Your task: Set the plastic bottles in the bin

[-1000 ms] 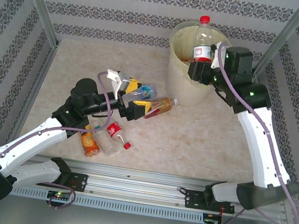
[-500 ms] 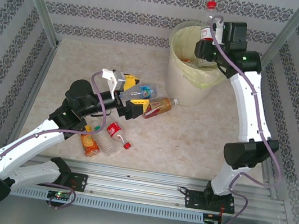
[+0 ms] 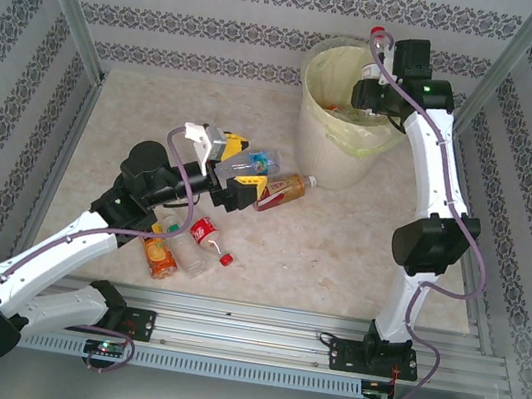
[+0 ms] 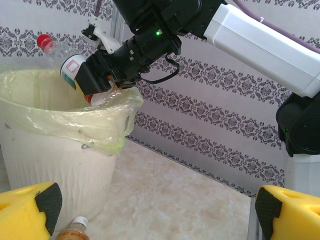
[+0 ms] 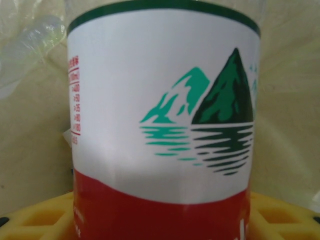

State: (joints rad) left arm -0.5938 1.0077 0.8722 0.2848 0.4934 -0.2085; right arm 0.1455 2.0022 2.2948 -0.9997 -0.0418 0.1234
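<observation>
Held loosely in the right gripper [image 4: 95, 82]: a bottle with a red cap [image 4: 71, 67], tipped over the far edge of the bin [image 3: 325, 158]. Up close from the right wrist, a white and red label with green mountains, between yellow pads [image 5: 280, 215]. Inside the bin, a pale yellow-green bag, folded over the rim.

Spread wide open and holding nothing, the left gripper [image 3: 239, 168], high over the table [image 3: 339, 252] and pointing at the bin. Below its fingers, a bottle with a blue label [image 3: 254, 163] and a brown bottle [image 3: 283, 190], both lying down between that gripper and the bin. Nearer the arm bases, a bottle with a red label [image 3: 206, 235], an orange bottle [image 3: 161, 257] and a clear bottle [image 3: 187, 253], close together under the left arm.

Under it all, a pale table top like marble. All around, striped walls [image 3: 225, 11] with dark flower patterns, shiny metal posts [image 3: 69, 1], and a metal rail [image 3: 246, 323] along the near edge.
</observation>
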